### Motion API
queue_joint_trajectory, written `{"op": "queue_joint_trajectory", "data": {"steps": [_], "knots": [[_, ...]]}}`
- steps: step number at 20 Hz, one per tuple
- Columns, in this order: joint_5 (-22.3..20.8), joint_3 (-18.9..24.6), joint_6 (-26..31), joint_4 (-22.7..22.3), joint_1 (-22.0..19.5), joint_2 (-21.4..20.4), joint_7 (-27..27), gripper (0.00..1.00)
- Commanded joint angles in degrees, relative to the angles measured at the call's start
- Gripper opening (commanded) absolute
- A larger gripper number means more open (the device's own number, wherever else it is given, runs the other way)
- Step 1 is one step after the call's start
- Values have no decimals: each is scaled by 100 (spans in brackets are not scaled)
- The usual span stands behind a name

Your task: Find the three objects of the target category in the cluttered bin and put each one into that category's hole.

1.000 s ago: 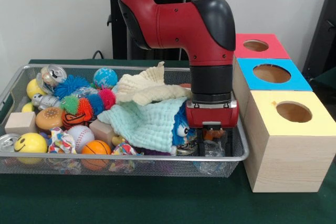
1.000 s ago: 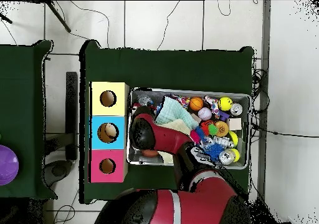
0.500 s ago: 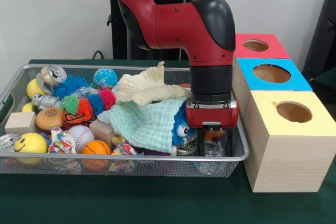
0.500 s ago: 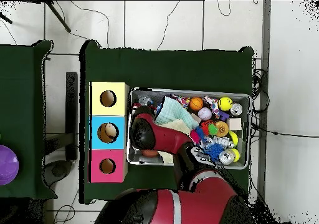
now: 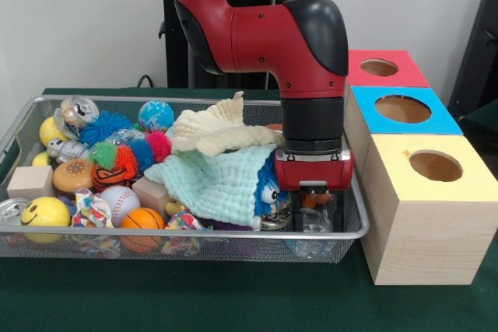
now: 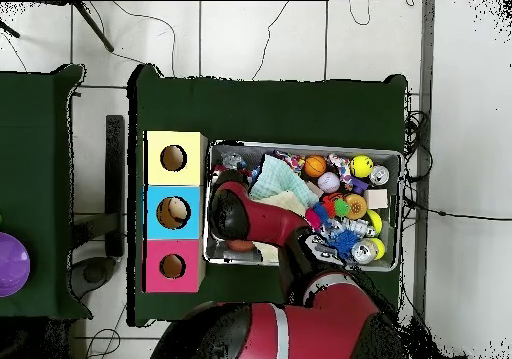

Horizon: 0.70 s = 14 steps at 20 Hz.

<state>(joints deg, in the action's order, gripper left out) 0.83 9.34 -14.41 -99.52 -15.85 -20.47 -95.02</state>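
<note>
While crammed with toys, wire bin [image 5: 23, 126]; gripper [image 5: 317, 219] inside, its grip unclear.

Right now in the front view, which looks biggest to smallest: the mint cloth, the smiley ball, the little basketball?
1. Mint green muslin cloth, clearly largest.
2. Yellow smiley-face ball and small orange basketball: they look about alike, both near the camera, so I won't rank them.

Three wooden boxes, each with one round hole: red-topped box [image 5: 387, 68]; blue-topped box [image 5: 405, 111]; yellow-topped box [image 5: 432, 206]; one wire mesh bin [image 5: 233, 247]; two cloths: cream cloth [image 5: 214, 131], mint cloth [image 5: 214, 180]; two wooden blocks: pale block [image 5: 29, 182], tan block [image 5: 152, 194].
</note>
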Motion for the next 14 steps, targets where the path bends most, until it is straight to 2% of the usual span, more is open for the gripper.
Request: {"op": "queue_joint_trajectory", "data": {"steps": [1,14], "knots": [[-101,-202,100,792,-108,751,-560,100],[-259,-139,-111,852,-128,877,-751,100]]}}
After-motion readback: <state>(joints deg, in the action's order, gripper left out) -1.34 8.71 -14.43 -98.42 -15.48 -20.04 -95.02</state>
